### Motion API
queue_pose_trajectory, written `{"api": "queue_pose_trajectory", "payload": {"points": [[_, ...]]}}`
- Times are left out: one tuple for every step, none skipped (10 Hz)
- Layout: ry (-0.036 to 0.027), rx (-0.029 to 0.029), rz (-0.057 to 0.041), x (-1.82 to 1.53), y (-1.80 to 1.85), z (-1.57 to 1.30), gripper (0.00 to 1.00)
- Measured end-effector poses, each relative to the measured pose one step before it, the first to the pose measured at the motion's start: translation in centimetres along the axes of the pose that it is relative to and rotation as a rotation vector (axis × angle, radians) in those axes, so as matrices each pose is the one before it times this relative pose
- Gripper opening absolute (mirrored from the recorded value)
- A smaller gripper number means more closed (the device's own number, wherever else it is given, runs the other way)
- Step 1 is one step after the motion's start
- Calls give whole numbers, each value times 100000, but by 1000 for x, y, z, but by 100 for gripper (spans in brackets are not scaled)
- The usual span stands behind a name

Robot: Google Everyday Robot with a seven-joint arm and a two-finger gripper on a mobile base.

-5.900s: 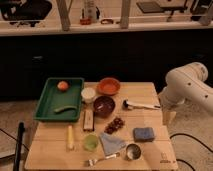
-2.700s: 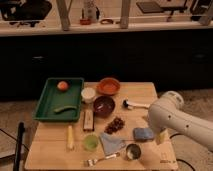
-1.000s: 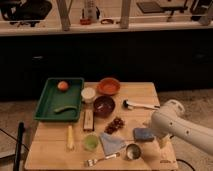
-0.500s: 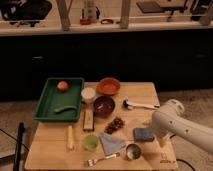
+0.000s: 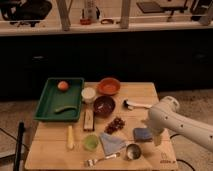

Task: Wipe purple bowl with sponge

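Camera view: a wooden table point(image 5: 142, 92) stands before a dark counter front. The purple bowl point(image 5: 104, 105) sits near the middle of the table. It is round, with a dark maroon-purple rim and an even darker inside, and it looks about as wide as the orange bowl point(image 5: 109, 86) just behind it. A small white cup point(image 5: 88, 94) stands just left of the two bowls.

The sponge point(image 5: 142, 134) is a small, soft-looking blue-grey block lying flat on the table, right of and nearer than the purple bowl and well apart from it.

The robot's white arm point(image 5: 172, 120) reaches in from the right. Its gripper point(image 5: 154, 135) is low over the table at the sponge's right edge, and whether it is open or closed cannot be told.

A green tray point(image 5: 50, 97) on the left holds an orange fruit point(image 5: 62, 85) and a green piece point(image 5: 64, 108). A long bar-shaped block point(image 5: 88, 119) lies in front of the white cup, and a dark red cluster point(image 5: 116, 124) lies in front of the purple bowl. Along the near side are a yellow piece point(image 5: 70, 136), a green cup point(image 5: 90, 142), a folded grey-blue cloth point(image 5: 112, 142), a fork point(image 5: 102, 159) and a metal cup point(image 5: 133, 151). A white-handled tool point(image 5: 135, 104) lies right of the purple bowl.
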Motion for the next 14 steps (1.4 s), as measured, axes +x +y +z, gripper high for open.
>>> {"api": "queue_pose_trajectory", "payload": {"points": [[-565, 193, 3800, -124, -31, 192, 80], [-751, 422, 3499, -131, -87, 196, 80], [-1622, 625, 6012, -114, -14, 416, 80], [-1750, 337, 3317, -50, 27, 356, 80], [-1056, 175, 1446, -11, -10, 202, 80], [-1328, -22, 1802, -20, 2, 311, 80], [-909, -211, 831, -18, -17, 237, 80], [-1353, -142, 743, -23, -48, 228, 80], [-1856, -106, 572, 27, 50, 215, 80], [-2426, 52, 773, 98, 65, 217, 80], [-1699, 74, 159, -90, -100, 180, 80], [-1116, 57, 62, -65, -107, 137, 79], [-1045, 109, 494, 116, -10, 149, 70], [-553, 80, 421, 158, -11, 112, 61]]}}
